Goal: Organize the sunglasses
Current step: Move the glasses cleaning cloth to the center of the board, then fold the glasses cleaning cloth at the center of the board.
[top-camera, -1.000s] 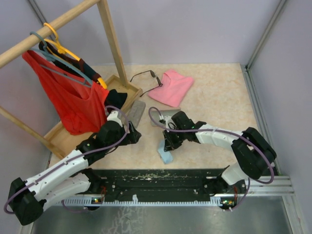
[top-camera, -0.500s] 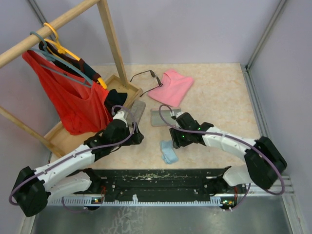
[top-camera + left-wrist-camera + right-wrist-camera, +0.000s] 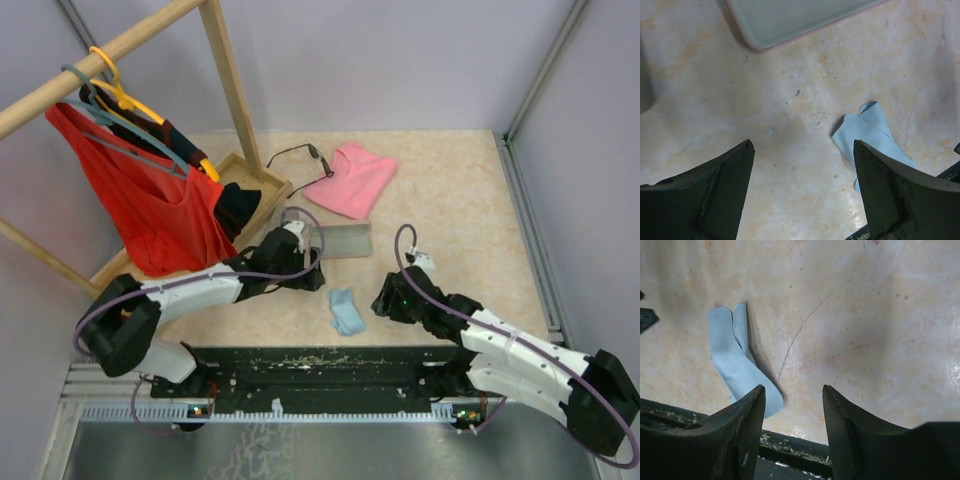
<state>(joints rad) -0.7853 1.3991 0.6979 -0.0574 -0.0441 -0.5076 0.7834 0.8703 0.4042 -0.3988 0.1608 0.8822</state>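
One pair of dark wire-framed sunglasses (image 3: 298, 155) lies at the back, just left of a pink cloth (image 3: 352, 178). I see no second pair. An open spectacle case (image 3: 343, 240) lies mid-table, and its rim shows in the left wrist view (image 3: 790, 22). A grey case (image 3: 283, 222) lies left of it, partly behind my left arm. A light-blue cloth (image 3: 346, 310) lies near the front. My left gripper (image 3: 312, 275) (image 3: 802, 146) is open and empty, just left of the cloth (image 3: 872, 135). My right gripper (image 3: 385, 300) (image 3: 793, 390) is open and empty, right of the cloth (image 3: 735, 357).
A wooden rack (image 3: 225, 70) with hangers and a red garment (image 3: 150, 205) stands at the left on a wooden base (image 3: 125, 285). The black rail (image 3: 320, 365) runs along the near edge. Grey walls close in the back and right.
My right gripper has drawn back to the right, away from the light-blue cloth, which stays on the table. My left gripper has swung right toward the open case and the cloth.
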